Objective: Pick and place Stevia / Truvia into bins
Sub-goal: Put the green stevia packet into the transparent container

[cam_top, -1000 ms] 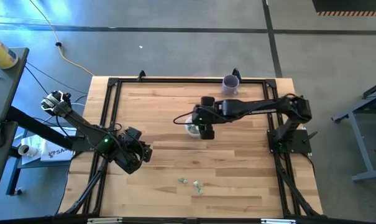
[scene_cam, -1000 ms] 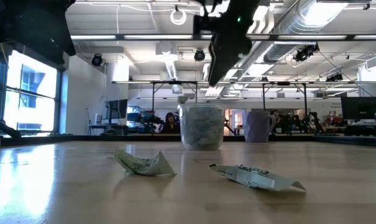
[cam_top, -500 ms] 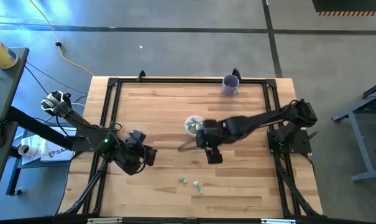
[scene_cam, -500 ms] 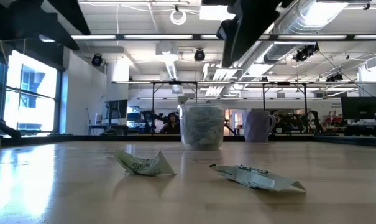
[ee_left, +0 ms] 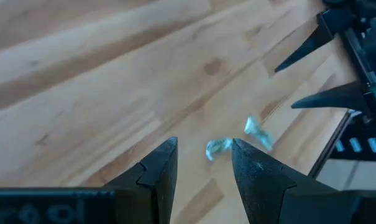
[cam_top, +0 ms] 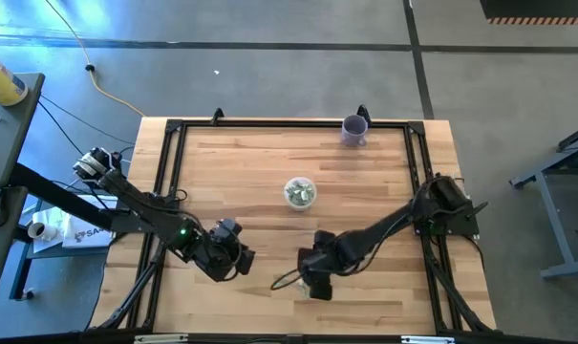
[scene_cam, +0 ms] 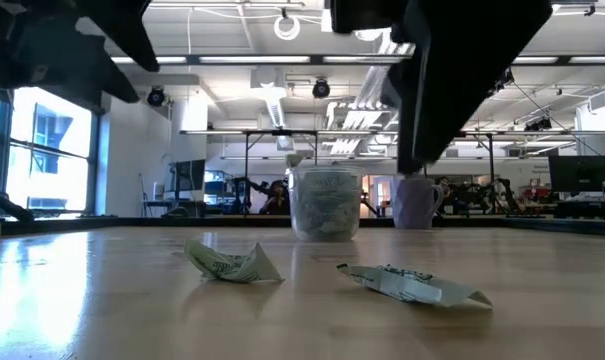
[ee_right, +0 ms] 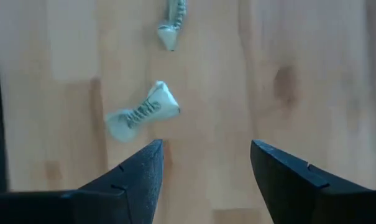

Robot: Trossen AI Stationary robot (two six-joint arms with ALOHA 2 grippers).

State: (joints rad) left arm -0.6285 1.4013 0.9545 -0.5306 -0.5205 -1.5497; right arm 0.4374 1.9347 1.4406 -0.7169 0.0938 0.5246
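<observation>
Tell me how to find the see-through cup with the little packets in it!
Look at the wooden table from above and go to its middle. The clear cup stands there alone, stuffed with pale green and white packets. The only other cup is the purple cup at the far edge, and you cannot see through that one.

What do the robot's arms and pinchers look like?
Both arms are black and jointed, each with a small green light. The left arm has a pale round part near its base. The right arm trails a thin cable. The left gripper and the right gripper each have two dark, pointed, wedge-shaped fingers.
</observation>
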